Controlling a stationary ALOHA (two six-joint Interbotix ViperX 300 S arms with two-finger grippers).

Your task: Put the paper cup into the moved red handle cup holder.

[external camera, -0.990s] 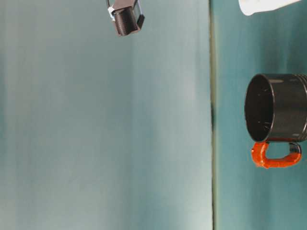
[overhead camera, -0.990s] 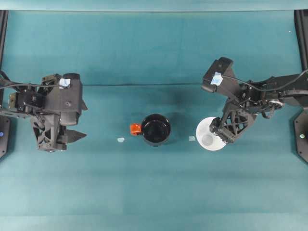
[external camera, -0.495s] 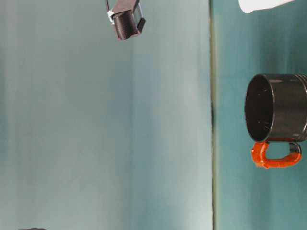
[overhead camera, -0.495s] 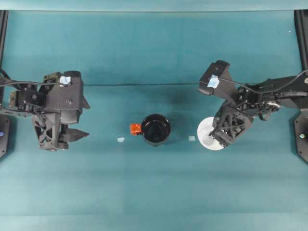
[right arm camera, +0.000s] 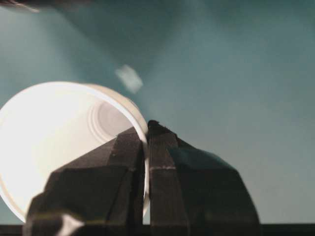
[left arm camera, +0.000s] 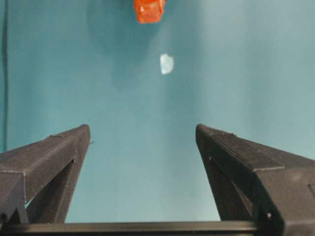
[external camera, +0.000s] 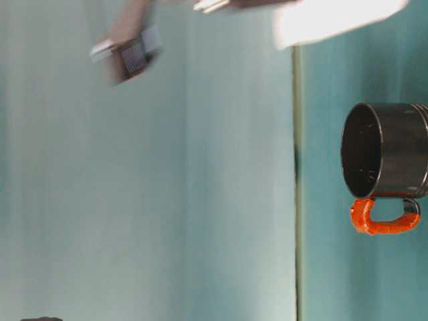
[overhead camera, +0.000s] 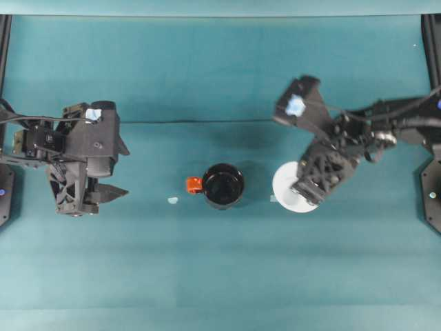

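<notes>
Items: one paper cup [overhead camera: 286, 191], one red handle cup holder [overhead camera: 222, 186].

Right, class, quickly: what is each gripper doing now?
Left gripper: open, empty.
Right gripper: closed on the paper cup rim.

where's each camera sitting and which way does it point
Overhead: above the table, looking down; both arms, cup, holder.
Table-level: low by the table, turned on its side; holder side-on, blurred cup.
Left wrist: behind the open left gripper, facing the holder's red handle.
Right wrist: behind the right gripper, pinching the cup wall.
Shared: cup in overhead, table-level and right wrist.
</notes>
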